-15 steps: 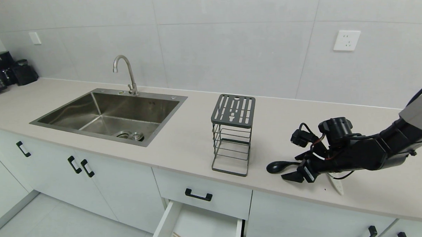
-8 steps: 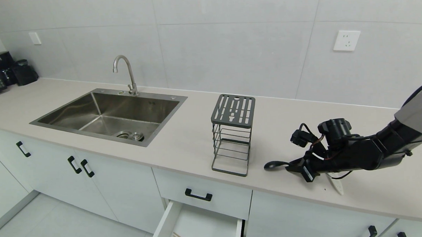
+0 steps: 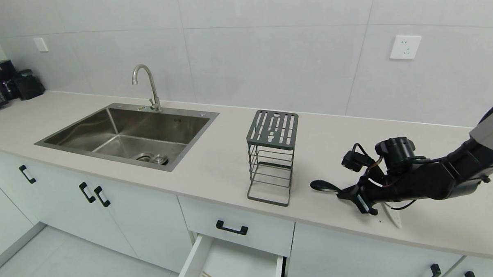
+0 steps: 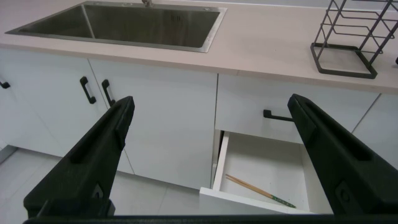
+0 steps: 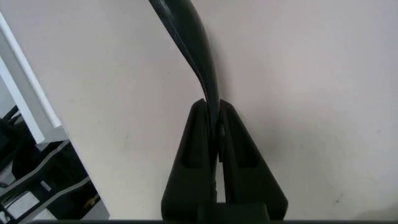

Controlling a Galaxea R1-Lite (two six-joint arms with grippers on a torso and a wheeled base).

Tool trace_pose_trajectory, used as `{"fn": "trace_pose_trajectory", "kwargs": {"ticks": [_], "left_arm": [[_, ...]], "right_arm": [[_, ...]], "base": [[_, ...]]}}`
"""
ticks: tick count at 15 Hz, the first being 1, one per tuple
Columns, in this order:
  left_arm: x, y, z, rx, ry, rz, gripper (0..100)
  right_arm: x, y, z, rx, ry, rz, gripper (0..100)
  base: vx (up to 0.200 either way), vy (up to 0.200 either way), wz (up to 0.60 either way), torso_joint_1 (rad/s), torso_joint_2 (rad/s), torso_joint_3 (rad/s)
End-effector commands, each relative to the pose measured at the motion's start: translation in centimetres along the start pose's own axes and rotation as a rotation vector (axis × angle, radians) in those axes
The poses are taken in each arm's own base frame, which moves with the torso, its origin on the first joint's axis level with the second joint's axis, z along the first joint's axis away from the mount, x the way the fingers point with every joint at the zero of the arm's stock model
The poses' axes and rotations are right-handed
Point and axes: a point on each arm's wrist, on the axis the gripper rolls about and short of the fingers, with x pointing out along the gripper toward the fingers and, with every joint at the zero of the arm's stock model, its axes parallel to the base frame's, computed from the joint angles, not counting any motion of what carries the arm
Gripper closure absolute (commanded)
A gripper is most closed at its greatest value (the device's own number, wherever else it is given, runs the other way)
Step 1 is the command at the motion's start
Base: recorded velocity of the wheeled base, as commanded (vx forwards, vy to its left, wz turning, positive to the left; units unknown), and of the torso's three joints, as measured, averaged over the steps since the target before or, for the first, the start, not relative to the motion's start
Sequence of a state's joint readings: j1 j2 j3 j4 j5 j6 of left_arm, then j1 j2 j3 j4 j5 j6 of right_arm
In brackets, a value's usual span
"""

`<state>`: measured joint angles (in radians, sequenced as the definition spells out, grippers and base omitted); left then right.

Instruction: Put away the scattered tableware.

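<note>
The right pincer (image 3: 343, 192) pinches the black spoon (image 3: 322, 186) by its handle over the table (image 3: 214, 168) near the rack (image 3: 271, 131); the left pincer (image 4: 211, 101) hangs spread.

A: Right side?
B: Black right arm (image 3: 436, 177) stretched out low and near level, forearm pointing to the robot's left. Right gripper (image 3: 343, 191) (image 5: 213, 109) has its 2 black fingers pinched on the thin handle of a glossy black spoon (image 3: 324, 186) (image 5: 186, 37), bowl sticking out ahead.
A: Left?
B: Left gripper (image 4: 211, 106), 2 black fingers spread wide apart, pointing forward and near level.
</note>
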<state>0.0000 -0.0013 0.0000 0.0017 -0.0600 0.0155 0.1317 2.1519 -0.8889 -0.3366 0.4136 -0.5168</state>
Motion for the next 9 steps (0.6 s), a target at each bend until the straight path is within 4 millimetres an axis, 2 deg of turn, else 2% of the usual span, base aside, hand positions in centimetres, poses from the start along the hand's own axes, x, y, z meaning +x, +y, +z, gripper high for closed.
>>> {"fn": "trace_pose_trajectory", "kwargs": {"ticks": [1, 5, 6, 8, 9], "left_arm": [[0.0, 0.0, 0.0, 0.0, 0.001, 0.0, 0], [0.0, 0.0, 0.0, 0.0, 0.001, 0.0, 0], [0.0, 0.0, 0.0, 0.0, 0.001, 0.0, 0], [0.0, 0.0, 0.0, 0.0, 0.001, 0.0, 0], [0.0, 0.0, 0.0, 0.0, 0.001, 0.0, 0]], "right_arm": [[-2.1, 0.6, 0.8, -0.021, -0.041, -0.024, 100], [-5.2, 2.7, 0.2, -0.076, -0.049, -0.03, 100], [-6.2, 3.8, 0.1, -0.098, -0.058, -0.021, 100], [-6.9, 6.3, 0.2, -0.142, -0.063, 0.024, 100], [-7.3, 8.8, 0.2, -0.182, -0.063, 0.079, 100]], "base": [[0.0, 0.0, 0.0, 0.0, 0.0, 0.0], [0.0, 0.0, 0.0, 0.0, 0.0, 0.0], [0.0, 0.0, 0.0, 0.0, 0.0, 0.0], [0.0, 0.0, 0.0, 0.0, 0.0, 0.0], [0.0, 0.0, 0.0, 0.0, 0.0, 0.0]]}}
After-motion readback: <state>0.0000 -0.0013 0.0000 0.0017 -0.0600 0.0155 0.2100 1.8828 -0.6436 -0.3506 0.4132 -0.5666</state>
